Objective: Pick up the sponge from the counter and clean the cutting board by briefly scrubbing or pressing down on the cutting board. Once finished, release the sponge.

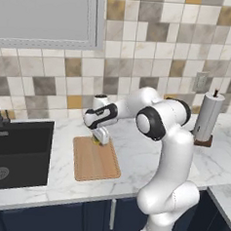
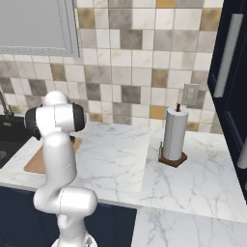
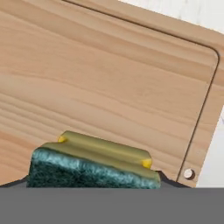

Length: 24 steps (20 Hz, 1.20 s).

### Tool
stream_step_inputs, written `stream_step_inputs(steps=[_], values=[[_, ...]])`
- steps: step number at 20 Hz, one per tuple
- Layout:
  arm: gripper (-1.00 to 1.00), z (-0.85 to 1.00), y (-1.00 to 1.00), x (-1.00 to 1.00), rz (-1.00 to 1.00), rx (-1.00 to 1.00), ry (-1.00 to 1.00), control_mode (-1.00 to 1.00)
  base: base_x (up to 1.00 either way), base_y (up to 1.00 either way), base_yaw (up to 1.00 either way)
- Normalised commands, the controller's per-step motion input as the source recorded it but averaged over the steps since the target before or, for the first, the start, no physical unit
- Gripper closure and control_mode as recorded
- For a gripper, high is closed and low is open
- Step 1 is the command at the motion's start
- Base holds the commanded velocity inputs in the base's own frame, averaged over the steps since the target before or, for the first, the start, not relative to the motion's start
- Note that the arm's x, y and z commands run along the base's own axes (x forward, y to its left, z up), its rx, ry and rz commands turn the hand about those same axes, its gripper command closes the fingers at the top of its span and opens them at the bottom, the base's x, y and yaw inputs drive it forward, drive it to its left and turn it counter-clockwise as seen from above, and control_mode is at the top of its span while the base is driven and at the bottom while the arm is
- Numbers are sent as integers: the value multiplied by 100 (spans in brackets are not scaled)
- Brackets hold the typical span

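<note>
You're at the scrubbing step: sponge (image 3: 94,168) sits between part-open jaws on the cutting board (image 3: 109,78), still gripped, so press and wipe.

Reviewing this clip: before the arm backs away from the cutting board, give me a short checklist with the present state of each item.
1. Sponge is over the cutting board, not the bare counter: ok.
2. Hand sits low at the board's far end, by the wall: ok.
3. Hand has fully let go of the sponge: no; the sponge is still gripped between the fingers.
4. Sponge lies flat on the wood: cannot tell; its underside is hidden.
5. Path upward for the arm is free of the paper towel holder, which stands well off to the right: ok.
6. Board lies flat on the counter beside the sink: ok.
</note>
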Motion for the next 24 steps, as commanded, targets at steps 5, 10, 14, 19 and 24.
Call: stream_step_inputs(steps=[5,10,14,19,24], values=[[100,-27,49,16,10,0,2,-100,0,0,0],[100,-29,69,-26,14,0,0,-100,0,0,0],[100,-23,75,-12,14,0,3,-100,0,0,0],[100,-25,69,-29,13,0,2,-100,0,0,0],[100,-29,46,-58,8,0,0,-100,0,0,0]])
